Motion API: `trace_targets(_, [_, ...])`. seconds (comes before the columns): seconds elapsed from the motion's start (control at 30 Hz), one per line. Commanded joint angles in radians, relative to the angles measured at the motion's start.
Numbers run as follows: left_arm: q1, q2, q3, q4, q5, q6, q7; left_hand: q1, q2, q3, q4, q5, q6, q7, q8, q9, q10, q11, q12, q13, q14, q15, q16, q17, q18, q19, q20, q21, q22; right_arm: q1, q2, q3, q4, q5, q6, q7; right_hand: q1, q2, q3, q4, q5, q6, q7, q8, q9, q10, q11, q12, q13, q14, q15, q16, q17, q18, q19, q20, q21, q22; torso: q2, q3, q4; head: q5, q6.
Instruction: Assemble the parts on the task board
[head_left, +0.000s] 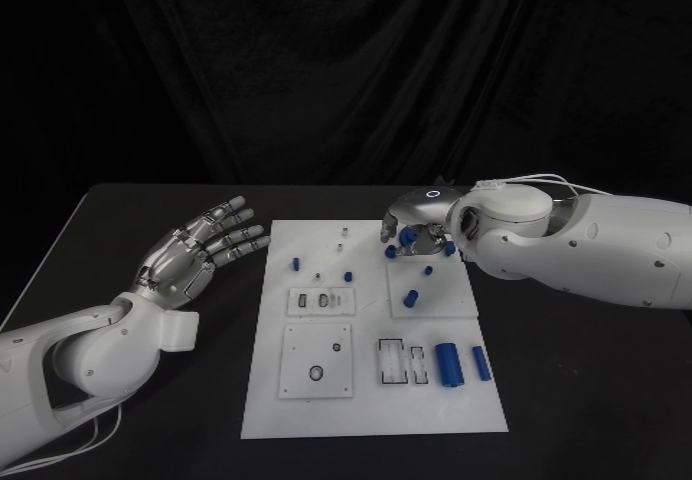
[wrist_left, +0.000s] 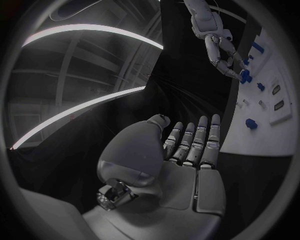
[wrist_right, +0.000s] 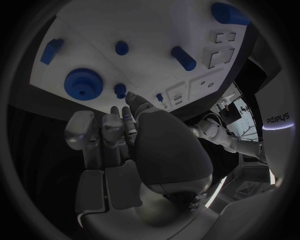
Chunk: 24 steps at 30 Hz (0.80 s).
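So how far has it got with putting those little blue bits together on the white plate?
Early, by the look of it. Some small blue parts already stand upright on the task board. The right robot hand is busy over a blue gear at the board's far end; whether it grips anything I cannot tell. Two blue cylinders lying loose near the front look unplaced. The left robot hand waits open beside the board.

Right hand hovers over the task board, fingers near a blue gear
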Motion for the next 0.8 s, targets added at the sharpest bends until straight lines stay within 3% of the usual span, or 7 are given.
trace_targets(0.03, [0.003,0.002,0.001,0.002,0.009,0.018,0.16,-0.008,0.0,0.007,0.001,0.004,0.005,0.001,0.006,0.001,0.0,0.005,0.007,0.0,-0.008,0.002,0.004,-0.001,-0.02,-0.006,-0.001,-0.002,-0.002,-0.01,-0.001,0.001,-0.003,-0.043,-0.04,-0.015,-0.015,0.001,0.005,0.002,-0.003,-0.003,-0.002,-0.005,0.001,-0.007,0.0,-0.006,0.001,-0.002,-0.003,-0.002,0.003,-0.011,-0.005,-0.001,-0.002,0.002,-0.002,0.0007,0.0027,-0.002,-0.004])
trace_targets(0.27, [0.003,0.002,0.001,-0.001,0.014,0.023,0.153,-0.009,0.0,0.008,0.002,0.004,0.004,0.002,0.005,0.001,-0.001,0.005,0.007,0.0,-0.01,0.002,0.005,-0.001,-0.021,-0.008,-0.001,-0.003,-0.002,-0.032,0.004,0.001,-0.023,-0.044,-0.071,-0.001,-0.014,0.004,0.016,-0.003,0.01,-0.004,-0.005,-0.012,0.003,-0.002,0.001,-0.008,0.003,-0.006,0.001,-0.007,-0.007,-0.011,-0.009,0.001,-0.006,-0.003,-0.006,0.0002,-0.0022,0.004,-0.009])
trace_targets(0.8, [0.002,0.007,0.001,-0.013,0.022,0.042,0.131,-0.009,-0.001,0.011,0.002,0.001,0.003,0.005,0.005,0.001,-0.002,0.009,0.008,0.0,-0.014,0.005,0.007,-0.002,-0.024,-0.013,-0.001,-0.005,-0.003,-0.076,0.033,0.001,-0.09,-0.044,-0.175,0.039,-0.019,0.024,0.053,-0.007,0.028,0.013,-0.01,-0.022,0.012,0.025,0.008,-0.013,0.003,-0.01,0.025,-0.012,-0.017,-0.011,-0.014,0.02,-0.011,-0.005,-0.011,-0.0018,0.0013,-0.002,-0.014])
